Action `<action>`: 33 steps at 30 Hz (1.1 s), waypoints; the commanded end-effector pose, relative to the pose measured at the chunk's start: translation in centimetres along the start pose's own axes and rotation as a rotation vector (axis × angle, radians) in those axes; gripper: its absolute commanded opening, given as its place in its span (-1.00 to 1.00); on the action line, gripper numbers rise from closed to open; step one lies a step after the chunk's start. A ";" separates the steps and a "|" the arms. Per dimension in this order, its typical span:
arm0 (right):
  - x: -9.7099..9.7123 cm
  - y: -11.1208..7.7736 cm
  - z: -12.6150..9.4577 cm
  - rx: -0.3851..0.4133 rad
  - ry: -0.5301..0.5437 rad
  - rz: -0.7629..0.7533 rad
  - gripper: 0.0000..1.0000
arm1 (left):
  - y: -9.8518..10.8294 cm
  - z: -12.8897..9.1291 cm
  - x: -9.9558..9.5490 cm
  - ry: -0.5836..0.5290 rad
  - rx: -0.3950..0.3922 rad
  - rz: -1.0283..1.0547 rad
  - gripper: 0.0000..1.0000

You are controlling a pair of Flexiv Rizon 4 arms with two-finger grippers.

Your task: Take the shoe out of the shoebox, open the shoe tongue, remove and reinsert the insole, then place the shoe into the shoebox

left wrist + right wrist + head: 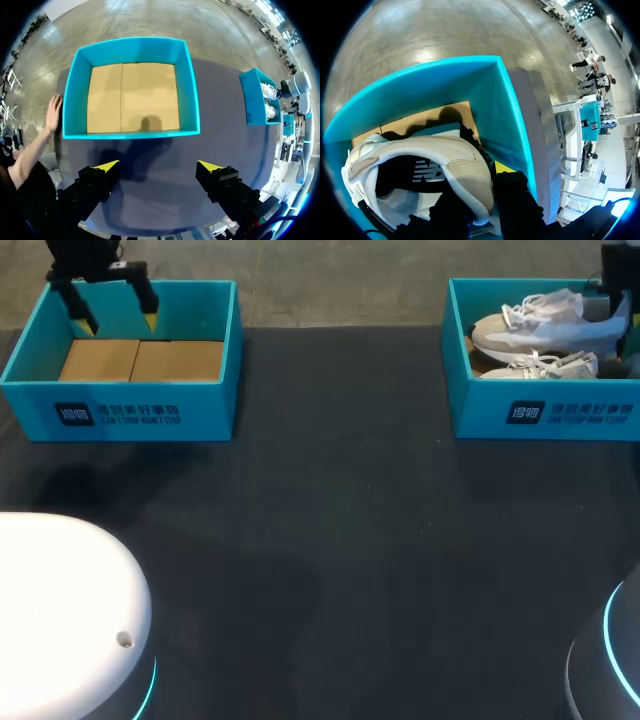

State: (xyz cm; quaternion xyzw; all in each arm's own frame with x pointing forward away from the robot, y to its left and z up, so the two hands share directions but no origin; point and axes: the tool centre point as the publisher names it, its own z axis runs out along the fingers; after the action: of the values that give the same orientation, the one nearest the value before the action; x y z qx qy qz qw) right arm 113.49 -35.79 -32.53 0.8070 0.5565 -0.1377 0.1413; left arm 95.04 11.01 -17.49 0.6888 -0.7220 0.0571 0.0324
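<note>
— What's on the table (pixel 330 540)?
— Two teal boxes at its far edge. The left box (pixel 120 412) shows only a cardboard floor. The right box (pixel 545 412) holds a pale shoe (pixel 545 325) with a second shoe (pixel 540 365) beside it.
— And the claws?
— The left claw (pixel 118 325) hangs above the left box, spread wide, holding nothing. The right claw (pixel 481 180) is down in the right box at the shoe's heel. It grips the shoe.
— Anything smaller?
— A hand (pixel 52 112) at the table's edge, just beside the left box.
</note>
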 end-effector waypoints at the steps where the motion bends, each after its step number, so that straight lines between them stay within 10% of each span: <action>1: 0.3 0.8 0.6 0.012 -0.001 0.003 -1.00 | -1.0 0.7 0.3 -0.016 -0.029 -0.011 1.00; 33: 0.7 1.0 4.1 0.072 -0.008 0.017 -1.00 | -2.1 2.2 1.3 -0.059 -0.036 -0.061 1.00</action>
State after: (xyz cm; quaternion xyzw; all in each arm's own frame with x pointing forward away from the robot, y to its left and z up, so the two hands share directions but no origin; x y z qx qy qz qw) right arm 113.54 -36.94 -36.13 0.8151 0.5452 -0.1531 0.1218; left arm 97.10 9.37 -19.48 0.7110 -0.7023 0.0248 0.0258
